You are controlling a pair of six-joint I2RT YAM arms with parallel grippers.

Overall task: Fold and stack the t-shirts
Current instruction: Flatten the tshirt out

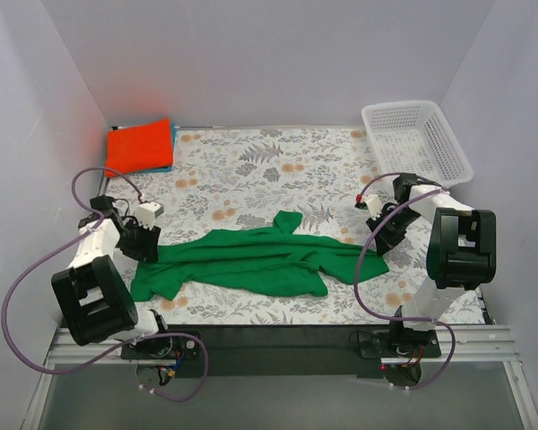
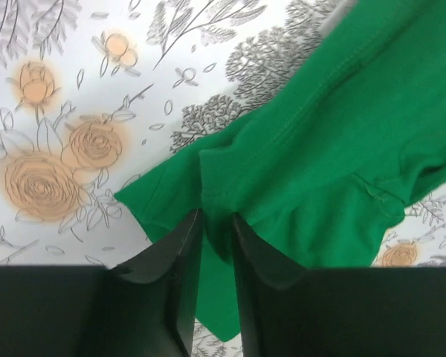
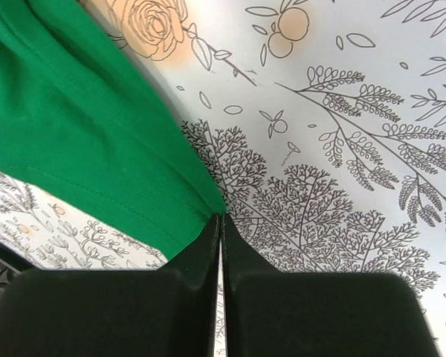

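Note:
A bright green t-shirt (image 1: 251,260) lies stretched out and crumpled across the near middle of the flowered table, its ends reaching both arms. At its left end, my left gripper (image 1: 148,251) has its fingers a little apart, and a fold of the green t-shirt (image 2: 342,134) runs into the narrow gap at my left gripper (image 2: 215,217). My right gripper (image 1: 377,246) is at the right end. In the right wrist view my right gripper (image 3: 221,217) is shut on a corner of the green t-shirt (image 3: 74,126). An orange-red t-shirt (image 1: 139,146) lies folded at the back left on a blue one (image 1: 173,136).
A white mesh basket (image 1: 399,106) stands at the back right corner. White walls close in the table on three sides. Purple cables loop from both arms near the front edge.

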